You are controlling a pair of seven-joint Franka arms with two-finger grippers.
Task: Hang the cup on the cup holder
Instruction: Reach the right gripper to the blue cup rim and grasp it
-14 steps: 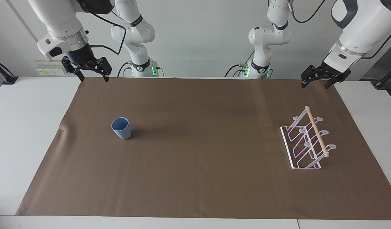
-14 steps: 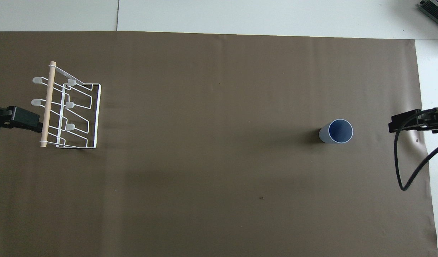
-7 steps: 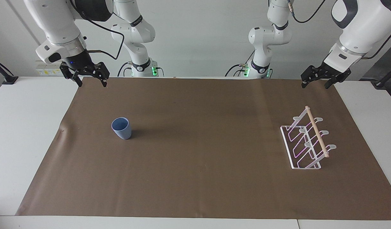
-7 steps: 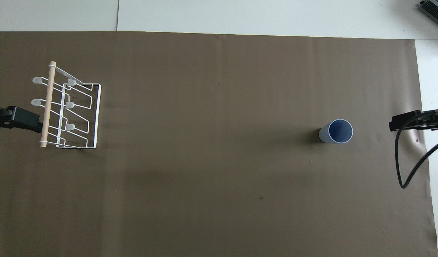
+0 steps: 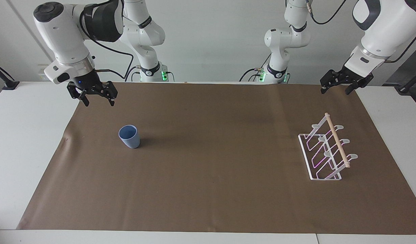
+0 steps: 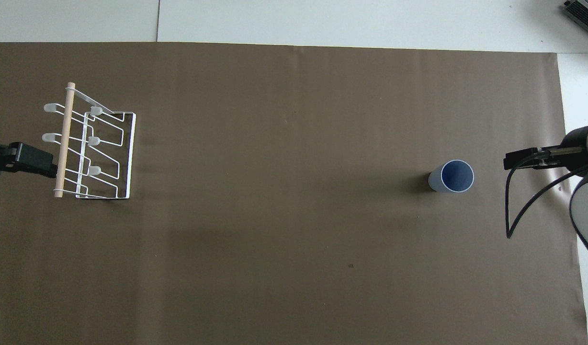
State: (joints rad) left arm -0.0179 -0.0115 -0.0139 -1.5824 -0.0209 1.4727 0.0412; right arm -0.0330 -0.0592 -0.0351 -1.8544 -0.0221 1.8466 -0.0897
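Right gripper (image 5: pixel 99 100) hangs in the air over the brown mat (image 5: pixel 208 203) near its right-arm end, fingers spread, holding nothing. Facing view shows both fingers; overhead shows the gripper, wrist and cable beside the cup. The cup (image 5: pixel 129 136) stands upright on the mat, mouth up. Left gripper (image 5: pixel 335 89) waits, spread, over the mat's edge. The cup holder (image 5: pixel 325 152) stands empty toward the left arm's end, well apart from the cup.
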